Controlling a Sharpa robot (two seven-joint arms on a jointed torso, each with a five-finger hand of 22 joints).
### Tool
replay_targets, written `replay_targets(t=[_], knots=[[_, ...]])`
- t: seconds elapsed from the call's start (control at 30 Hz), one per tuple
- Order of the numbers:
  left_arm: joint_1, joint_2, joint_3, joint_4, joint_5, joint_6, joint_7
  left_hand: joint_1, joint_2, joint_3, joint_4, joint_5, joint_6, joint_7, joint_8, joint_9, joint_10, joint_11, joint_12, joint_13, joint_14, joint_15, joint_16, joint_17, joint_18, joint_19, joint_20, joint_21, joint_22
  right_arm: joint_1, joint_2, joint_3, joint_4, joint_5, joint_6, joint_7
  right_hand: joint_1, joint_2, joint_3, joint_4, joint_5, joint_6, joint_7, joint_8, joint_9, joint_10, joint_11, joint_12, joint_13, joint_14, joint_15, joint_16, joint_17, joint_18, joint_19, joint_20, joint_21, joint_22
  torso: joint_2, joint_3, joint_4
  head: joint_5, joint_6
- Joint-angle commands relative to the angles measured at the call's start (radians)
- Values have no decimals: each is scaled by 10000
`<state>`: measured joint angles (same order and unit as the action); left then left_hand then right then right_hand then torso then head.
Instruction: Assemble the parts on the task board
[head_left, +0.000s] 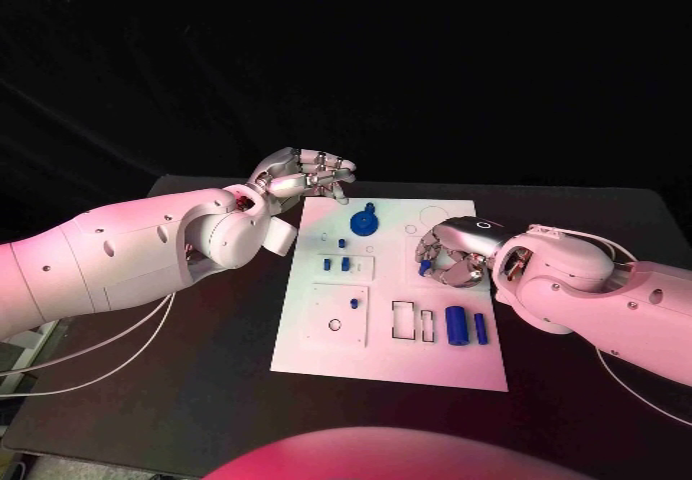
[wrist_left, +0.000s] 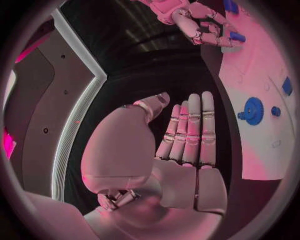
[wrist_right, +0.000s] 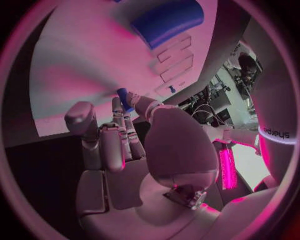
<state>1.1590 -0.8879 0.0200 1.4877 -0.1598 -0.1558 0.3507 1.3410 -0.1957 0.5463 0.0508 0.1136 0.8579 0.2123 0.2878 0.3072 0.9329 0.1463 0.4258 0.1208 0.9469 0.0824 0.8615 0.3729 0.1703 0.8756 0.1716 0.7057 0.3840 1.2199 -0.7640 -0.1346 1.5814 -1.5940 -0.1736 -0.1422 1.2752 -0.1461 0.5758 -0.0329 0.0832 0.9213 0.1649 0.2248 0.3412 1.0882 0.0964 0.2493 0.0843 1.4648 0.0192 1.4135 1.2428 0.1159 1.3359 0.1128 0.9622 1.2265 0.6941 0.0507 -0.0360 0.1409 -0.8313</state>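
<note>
The black counter fills the lower part of the head view, and the white task board lies at its middle, running from the upper centre of the frame down to the lower centre.

The left arm enters from the left edge. Its left hand sits at the upper centre, just off the board's top left corner; in the left wrist view its fingers lie straight and side by side with nothing in them.

The right arm enters from the right edge. Its right hand hangs over the board's right middle, and its fingers pinch a small blue part, which the right wrist view shows clamped at the fingertips.

On the board, a round blue gear lies near the top centre. Below the right hand, 2 blue cylinders lie side by side toward the lower right, the left one larger. Beside them, 2 outlined rectangles sit side by side, one narrower. A rectangular plate at centre left holds 2 short blue pegs. A lower square plate carries 1 tiny blue peg and a ring-shaped outline.
</note>
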Motion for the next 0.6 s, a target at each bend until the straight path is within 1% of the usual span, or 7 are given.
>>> replay_targets(t=[0.03, 0.13, 0.27, 0.4, 0.5, 0.57, 0.6], knots=[[6, 6, 6, 24, 9, 175, 67, -29, 93, 3, -37, 51, -64, -20, -61, 11, -62, 26, -7, -10, -81, 18, -55, -17, 101, -25, 77, -33, -10, -16, 21, -5, 18, -121, 122, -57, -8, 19, 62, -5, -78, 104, -16, 55, 11, 79, -10, -24, -20, 359, -63, 50, 23, 12, 102, -3, 52, 15, -1, 1, -1, 2, -6], [6, 5, 6, 22, 9, 174, 66, -36, 111, -4, -39, 50, -68, -18, -58, 17, -76, 28, 14, -5, -87, 21, -48, -15, 103, -20, 83, -51, -20, -20, 24, -6, 21, -123, 75, -60, -43, 13, 62, 15, -109, 138, -27, 64, 18, 124, -20, -32, -26, 361, -69, 53, 27, 9, 110, -8, 67, 29, -6, 3, 3, -2, -6], [6, 3, 6, 20, 9, 175, 62, -36, 111, -4, -39, 50, -68, -18, -58, 17, -76, 28, 14, -5, -87, 21, -48, -15, 103, -20, 83, -51, -20, -23, 19, -7, 18, -128, -60, -86, -73, 84, 101, 58, -144, 370, -91, 174, 78, 332, -85, -21, -18, 373, -118, 68, 53, -1, 148, -42, 133, 85, 3, 3, -1, -3, -11], [6, 5, 6, 19, 9, 177, 61, -36, 111, -4, -39, 50, -68, -18, -58, 17, -76, 28, 14, -5, -87, 21, -48, -15, 103, -20, 83, -51, -20, -26, 11, -8, 10, -204, -365, -165, 28, 341, 232, 59, -272, 698, -197, 377, 189, 586, -183, -4, 7, 390, -198, 90, 91, -18, 205, -106, 236, 166, -3, 6, -4, -14, -10], [6, 8, 6, 15, 9, 179, 62, -36, 111, -4, -39, 50, -68, -18, -58, 17, -76, 28, 14, -5, -87, 21, -48, -15, 103, -20, 83, -51, -20, -28, 7, -8, -1, -271, -595, -213, 97, 638, 356, 74, -326, 947, -309, 599, 329, 859, -283, 13, 50, 406, -281, 105, 115, -54, 300, -178, 436, 298, -5, 5, -2, -13, -14], [6, 10, 6, 14, 9, 184, 60, -36, 111, -4, -39, 50, -68, -18, -58, 17, -76, 28, 14, -5, -87, 21, -48, -15, 103, -20, 83, -51, -20, -31, 3, -8, 4, -307, -755, -237, 110, 732, 406, 54, -326, 1003, -365, 743, 445, 1026, -338, -6, 73, 424, -327, 131, 159, -74, 350, -224, 532, 368, 1, 6, 4, -21, -22], [6, 11, 6, 12, 9, 185, 60, -36, 111, -4, -39, 50, -68, -18, -58, 17, -76, 28, 14, -5, -87, 21, -48, -15, 103, -20, 83, -51, -20, -32, 1, -8, 8, -321, -810, -247, 110, 746, 415, 51, -326, 1008, -374, 767, 466, 1062, -348, -5, 79, 426, -335, 134, 165, -75, 353, -231, 537, 374, 1, 6, 4, -21, -22]])
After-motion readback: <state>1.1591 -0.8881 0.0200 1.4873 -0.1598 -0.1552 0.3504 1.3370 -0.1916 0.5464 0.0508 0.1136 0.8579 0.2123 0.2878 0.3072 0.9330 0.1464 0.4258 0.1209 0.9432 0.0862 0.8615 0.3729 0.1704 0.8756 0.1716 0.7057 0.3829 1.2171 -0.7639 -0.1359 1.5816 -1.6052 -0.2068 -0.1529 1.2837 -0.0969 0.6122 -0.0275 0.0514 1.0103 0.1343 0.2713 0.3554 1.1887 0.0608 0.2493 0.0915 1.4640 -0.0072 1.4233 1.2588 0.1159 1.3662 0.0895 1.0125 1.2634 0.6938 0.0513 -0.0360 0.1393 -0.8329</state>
